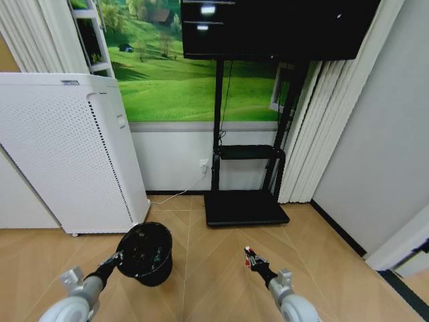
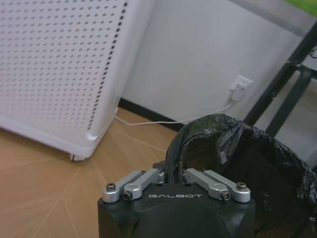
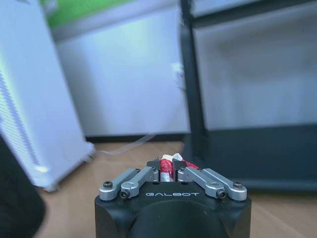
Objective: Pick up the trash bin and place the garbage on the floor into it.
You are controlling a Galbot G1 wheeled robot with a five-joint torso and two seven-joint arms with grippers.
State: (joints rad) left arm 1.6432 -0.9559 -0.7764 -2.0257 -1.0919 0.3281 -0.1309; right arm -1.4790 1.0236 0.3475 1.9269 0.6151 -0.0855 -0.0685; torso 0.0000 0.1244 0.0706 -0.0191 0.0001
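The trash bin (image 1: 145, 253) is a small black round basket lined with a black bag, held above the floor (image 1: 214, 268) at lower left. My left gripper (image 1: 116, 259) is shut on its near rim; in the left wrist view the gripper (image 2: 172, 174) pinches the bag-covered rim of the bin (image 2: 247, 163). My right gripper (image 1: 249, 257) hovers to the right of the bin, shut on a crumpled red-and-white scrap of garbage (image 1: 248, 255). In the right wrist view the scrap (image 3: 168, 164) sits between the closed fingertips of the gripper (image 3: 168, 167).
A tall white perforated air purifier (image 1: 67, 154) stands at left against the wall. A black TV stand (image 1: 245, 208) with a flat base sits behind, straight ahead. A white cable (image 1: 175, 196) runs along the floor from a wall socket. Grey wall closes in at right.
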